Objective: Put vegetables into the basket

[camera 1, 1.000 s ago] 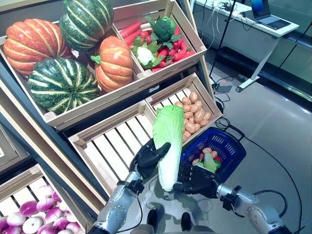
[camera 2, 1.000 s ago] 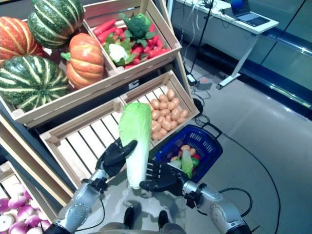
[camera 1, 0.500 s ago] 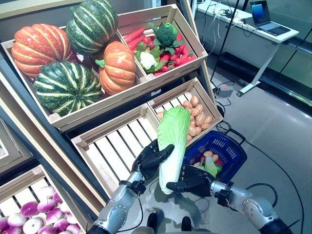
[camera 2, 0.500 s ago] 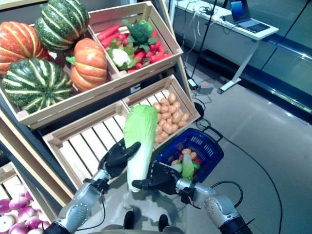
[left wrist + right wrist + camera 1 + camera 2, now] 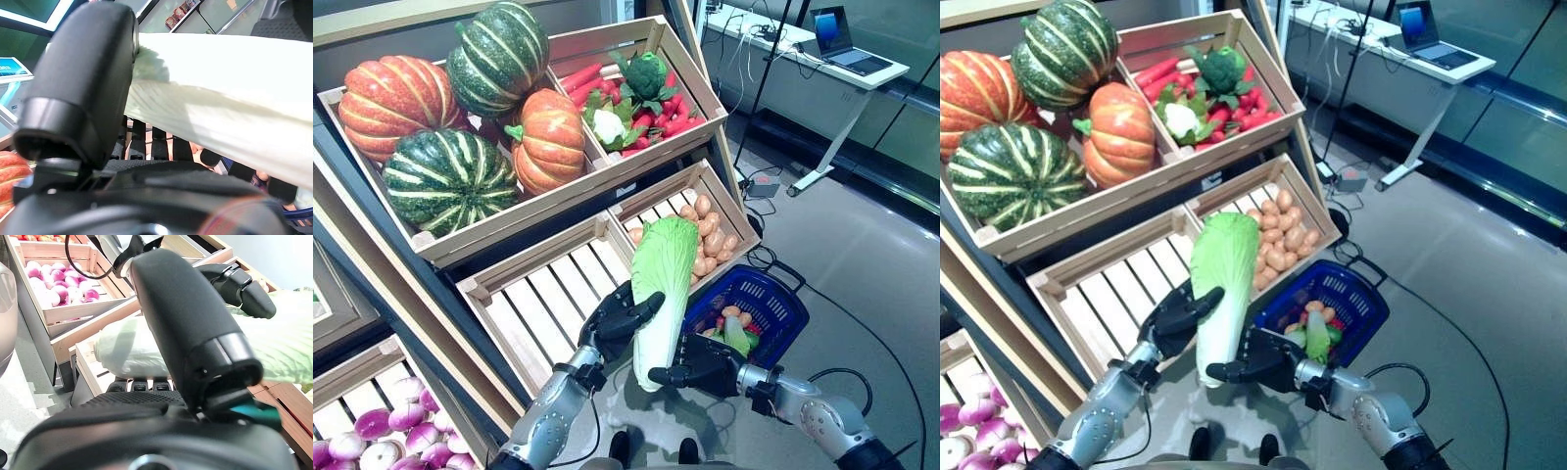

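A long pale-green napa cabbage [image 5: 658,279] stands upright in the air in front of the slatted crate, held by my left hand. My left hand [image 5: 615,323] grips its left side, with the thumb [image 5: 83,88] lying over the white stalk [image 5: 220,112]. My right hand [image 5: 703,362] is open around the stalk end [image 5: 127,352] from the right, with its thumb [image 5: 195,333] above and fingers underneath. The blue basket [image 5: 781,311] sits on the floor just right of the hands. It holds a few potatoes, a green vegetable [image 5: 736,331] and something red.
The wooden rack holds a pumpkin crate [image 5: 440,176], a crate of carrots, broccoli and cauliflower [image 5: 636,93], a potato crate [image 5: 710,230], a bare slatted crate [image 5: 538,294] and purple-white bulbs [image 5: 372,441] at the lower left. A desk with a laptop [image 5: 832,29] stands behind, beyond grey floor.
The camera has shifted a little. The cabbage has moved slightly up and right with both hands, and the right hand's fingers now reach further under its stalk end.
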{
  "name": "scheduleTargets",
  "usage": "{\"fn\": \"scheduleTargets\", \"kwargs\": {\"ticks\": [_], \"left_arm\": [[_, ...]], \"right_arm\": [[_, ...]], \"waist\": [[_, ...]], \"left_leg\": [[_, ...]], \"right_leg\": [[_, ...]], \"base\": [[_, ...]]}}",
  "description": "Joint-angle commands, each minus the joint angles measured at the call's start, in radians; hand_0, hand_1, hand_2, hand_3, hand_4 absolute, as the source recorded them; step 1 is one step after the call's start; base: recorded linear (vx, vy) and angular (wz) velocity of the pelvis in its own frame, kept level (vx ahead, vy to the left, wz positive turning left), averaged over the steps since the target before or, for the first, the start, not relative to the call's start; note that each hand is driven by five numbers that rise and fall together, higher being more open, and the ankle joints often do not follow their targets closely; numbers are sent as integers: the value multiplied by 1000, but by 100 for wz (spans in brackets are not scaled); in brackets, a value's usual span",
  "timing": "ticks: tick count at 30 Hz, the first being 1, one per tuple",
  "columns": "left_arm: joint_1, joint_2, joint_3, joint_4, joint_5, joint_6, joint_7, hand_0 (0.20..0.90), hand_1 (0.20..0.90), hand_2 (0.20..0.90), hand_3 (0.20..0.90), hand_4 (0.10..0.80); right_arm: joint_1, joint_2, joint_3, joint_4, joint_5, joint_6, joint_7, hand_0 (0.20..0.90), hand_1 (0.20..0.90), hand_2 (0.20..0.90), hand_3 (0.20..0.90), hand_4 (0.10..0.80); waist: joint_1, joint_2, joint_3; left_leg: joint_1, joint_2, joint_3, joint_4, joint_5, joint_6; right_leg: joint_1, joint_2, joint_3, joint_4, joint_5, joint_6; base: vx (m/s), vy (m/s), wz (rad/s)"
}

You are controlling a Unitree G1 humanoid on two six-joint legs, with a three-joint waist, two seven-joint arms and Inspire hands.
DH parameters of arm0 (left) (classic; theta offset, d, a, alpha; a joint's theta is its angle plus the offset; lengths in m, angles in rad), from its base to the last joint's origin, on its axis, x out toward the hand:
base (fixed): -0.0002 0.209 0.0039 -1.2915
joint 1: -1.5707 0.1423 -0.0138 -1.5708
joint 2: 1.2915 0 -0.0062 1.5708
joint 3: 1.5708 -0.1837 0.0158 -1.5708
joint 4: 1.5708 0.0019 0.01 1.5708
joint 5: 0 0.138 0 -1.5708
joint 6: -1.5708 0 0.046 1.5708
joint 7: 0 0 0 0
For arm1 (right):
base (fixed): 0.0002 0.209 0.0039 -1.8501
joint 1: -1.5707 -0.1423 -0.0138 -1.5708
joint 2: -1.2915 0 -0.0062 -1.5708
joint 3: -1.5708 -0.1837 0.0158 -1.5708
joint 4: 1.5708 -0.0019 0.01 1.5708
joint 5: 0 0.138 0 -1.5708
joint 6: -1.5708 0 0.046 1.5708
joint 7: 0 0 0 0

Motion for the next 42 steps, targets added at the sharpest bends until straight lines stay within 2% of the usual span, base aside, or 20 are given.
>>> {"fn": "scheduleTargets", "kwargs": {"ticks": [1,18,19,20,29,33,35,37,40,42], "left_arm": [[-129,-51,-26,-66,-51,-104,-93,300,300,300,300,400],[-123,-50,-24,-77,-18,-108,-71,300,300,300,300,400],[-124,-47,-24,-79,-14,-105,-67,359,359,359,359,439],[-124,-46,-27,-80,-4,-103,-63,900,900,900,900,800],[-105,-20,-5,-78,51,-76,-68,900,900,900,900,800],[-95,-8,16,-78,60,-73,-64,900,900,900,900,800],[-95,-8,16,-78,60,-73,-64,900,900,900,900,800],[-87,-6,34,-83,62,-73,-65,900,900,900,900,800],[-88,-8,46,-89,92,-76,-48,900,900,900,900,800],[-90,-3,59,-93,140,-89,-30,900,900,900,900,800]], "right_arm": [[-50,32,59,-80,104,-20,90,300,300,300,300,400],[-44,37,43,-79,130,-22,62,300,300,300,300,400],[-43,36,43,-81,130,-24,62,300,300,300,300,400],[-40,37,42,-85,136,-25,56,300,300,300,300,400],[-17,44,15,-76,166,-60,45,300,300,300,300,400],[-6,56,-18,-71,211,-140,50,300,300,300,300,400],[-6,56,-18,-71,211,-140,50,300,300,300,300,400],[-2,78,-48,-78,251,-208,44,300,300,300,300,400],[-6,95,-73,-79,270,-233,31,300,300,300,300,400],[-6,107,-100,-73,273,-281,22,300,300,300,300,400]], "waist": [[13,-36,-75],[12,-36,-76],[12,-36,-76],[12,-36,-76],[11,-30,-80],[9,-26,-78],[9,-26,-78],[9,-22,-78],[9,-21,-75],[8,-20,-74]], "left_leg": [[14,11,-30,8,-45,-5],[13,11,-33,8,-44,-4],[13,11,-33,8,-44,-4],[12,11,-32,8,-44,-4],[10,12,-30,8,-41,-3],[8,13,-26,8,-40,-3],[8,13,-26,8,-40,-3],[7,13,-24,8,-41,-4],[7,13,-22,8,-44,-2],[4,13,-22,8,-44,-3]], "right_leg": [[24,-69,-15,1,44,34],[23,-68,-14,1,45,34],[23,-68,-14,1,45,35],[22,-68,-14,1,46,35],[21,-67,-15,1,45,35],[19,-66,-13,1,45,34],[19,-66,-13,1,45,34],[18,-66,-13,1,44,35],[17,-65,-11,1,43,34],[14,-64,-10,1,42,33]], "base": [[0,0,0],[0,0,0],[0,0,0],[0,0,0],[0,0,0],[0,0,0],[0,0,0],[0,0,0],[0,0,0],[-16,3,0]]}}
